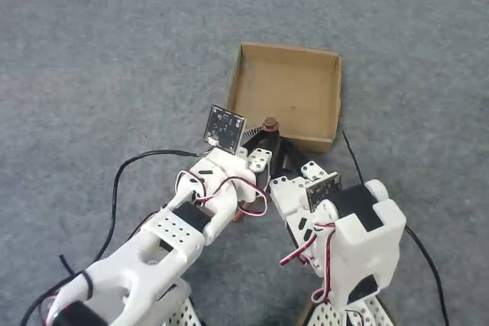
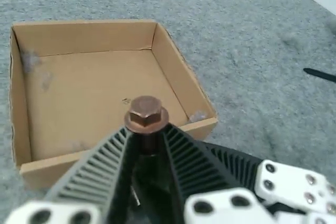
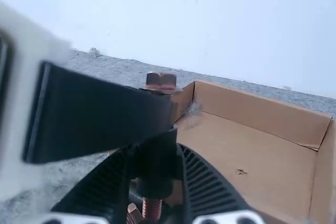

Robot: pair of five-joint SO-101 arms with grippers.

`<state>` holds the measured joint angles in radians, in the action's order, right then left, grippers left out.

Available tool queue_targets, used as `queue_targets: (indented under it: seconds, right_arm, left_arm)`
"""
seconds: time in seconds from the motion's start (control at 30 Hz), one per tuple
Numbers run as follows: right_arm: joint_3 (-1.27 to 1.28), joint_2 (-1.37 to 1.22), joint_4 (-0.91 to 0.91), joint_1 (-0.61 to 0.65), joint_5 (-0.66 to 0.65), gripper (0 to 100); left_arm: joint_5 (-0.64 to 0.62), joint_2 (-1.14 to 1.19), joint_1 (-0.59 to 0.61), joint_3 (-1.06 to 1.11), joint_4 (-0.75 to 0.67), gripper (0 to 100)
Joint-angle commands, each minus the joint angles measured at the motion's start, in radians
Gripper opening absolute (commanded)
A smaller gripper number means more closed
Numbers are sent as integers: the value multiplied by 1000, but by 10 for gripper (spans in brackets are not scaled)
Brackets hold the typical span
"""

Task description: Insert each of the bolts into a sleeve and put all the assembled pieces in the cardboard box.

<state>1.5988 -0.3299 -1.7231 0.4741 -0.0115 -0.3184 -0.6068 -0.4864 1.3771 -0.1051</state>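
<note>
Just short of the cardboard box (image 1: 286, 95), the fingers of our left gripper (image 2: 147, 139) clamp the bolt (image 2: 147, 113) under its head and those of our right gripper (image 3: 155, 153) clamp the black sleeve (image 3: 156, 174), so we should keep both coaxial and press straight until the head seats.

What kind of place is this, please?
Likely a robotics lab bench: grey carpeted table, bare white wall, a left gripper holding a bolt, and a right gripper holding a sleeve, near a cardboard box.
</note>
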Motion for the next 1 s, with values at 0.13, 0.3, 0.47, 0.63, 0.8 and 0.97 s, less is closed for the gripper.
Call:
queue_targets:
  seconds: [0.13, 0.3, 0.47, 0.63, 0.8, 0.97]
  right_arm:
    - [-17, 48, -36, -54, -9, 6]
    - [-17, 48, -36, -54, -9, 6]
    - [-17, 48, -36, -53, -9, 6]
    - [-18, 48, -36, -53, -9, 6]
    - [-25, 47, -35, -53, -9, 6]
    - [-25, 47, -35, -53, -9, 6]
  left_arm:
    - [9, -25, 3, 10, 11, 151]
    - [9, -25, 3, 10, 11, 152]
    - [9, -25, 0, 7, 8, 152]
    - [9, -25, -60, 5, 6, 152]
    - [9, -25, -104, 5, 6, 152]
    - [9, -26, -104, 7, 6, 152]
